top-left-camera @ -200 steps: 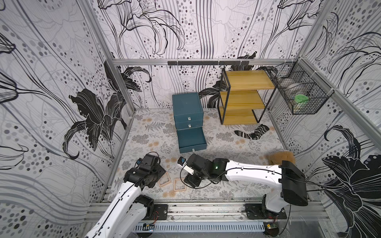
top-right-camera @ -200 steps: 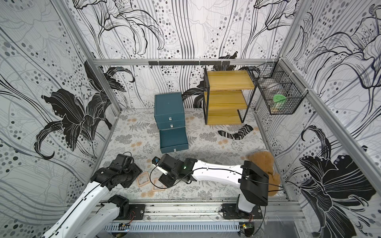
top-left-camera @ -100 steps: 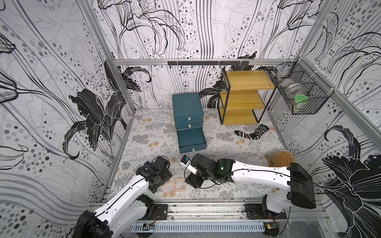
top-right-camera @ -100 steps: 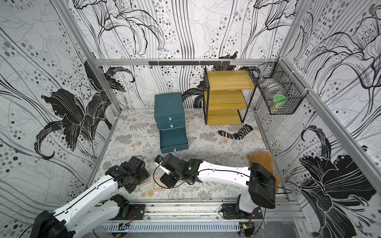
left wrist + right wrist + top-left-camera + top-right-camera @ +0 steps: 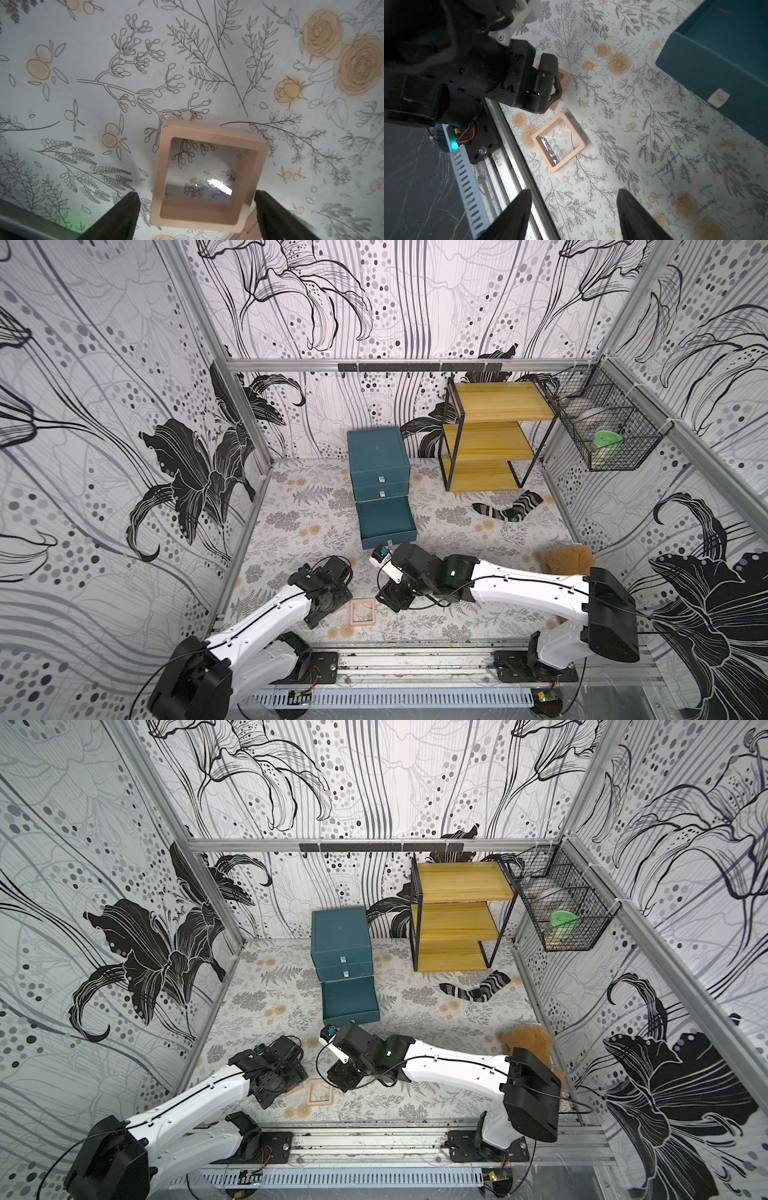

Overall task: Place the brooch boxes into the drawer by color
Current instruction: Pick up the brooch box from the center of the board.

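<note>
A striped sock (image 5: 505, 509) is laid on the floral tabletop (image 5: 291, 522) beside a black-framed wooden shelf (image 5: 496, 406).

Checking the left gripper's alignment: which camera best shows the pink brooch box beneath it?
The left wrist view: the pink brooch box shows whole, between the open left gripper's fingers. The right wrist view shows only its edges past that gripper; in both top views the gripper hides nearly all of it.

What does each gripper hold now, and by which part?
Nothing is held. The left gripper is open around a pink box, with its jaws on either side and not clamping it. The right gripper is open and empty.
</note>
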Available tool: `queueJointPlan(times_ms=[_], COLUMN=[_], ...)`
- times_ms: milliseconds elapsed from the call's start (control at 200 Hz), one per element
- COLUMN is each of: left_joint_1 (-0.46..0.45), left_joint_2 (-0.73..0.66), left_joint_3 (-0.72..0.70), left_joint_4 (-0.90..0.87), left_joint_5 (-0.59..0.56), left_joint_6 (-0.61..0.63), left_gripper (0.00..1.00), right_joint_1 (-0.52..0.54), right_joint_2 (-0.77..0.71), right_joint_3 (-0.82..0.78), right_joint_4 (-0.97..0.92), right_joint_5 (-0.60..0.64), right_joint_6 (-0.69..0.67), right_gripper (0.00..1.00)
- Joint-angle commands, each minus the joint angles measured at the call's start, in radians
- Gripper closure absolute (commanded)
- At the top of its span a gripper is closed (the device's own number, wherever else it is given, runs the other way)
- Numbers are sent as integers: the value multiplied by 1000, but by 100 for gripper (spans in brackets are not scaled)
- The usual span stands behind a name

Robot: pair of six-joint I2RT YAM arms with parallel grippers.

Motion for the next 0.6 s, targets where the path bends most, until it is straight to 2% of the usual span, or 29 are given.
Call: queueJointPlan(times_ms=[0, 200, 591], left_joint_1=[-33, -55, -76], left_joint_2=[30, 67, 82], left_joint_3=[20, 20, 53], left_joint_4=[25, 74, 73], left_joint_5=[-45, -49, -65], left_joint_6=[-5, -12, 0], left_gripper=[9, 14, 38], right_joint_1=[-11, -20, -74], right_joint_2=[-30, -30, -56], right_joint_3=[-15, -20, -68], right_joint_4=[18, 24, 59], right_joint_5=[-23, -33, -65], right_joint_6=[23, 29, 71], right_gripper=[29, 29, 30])
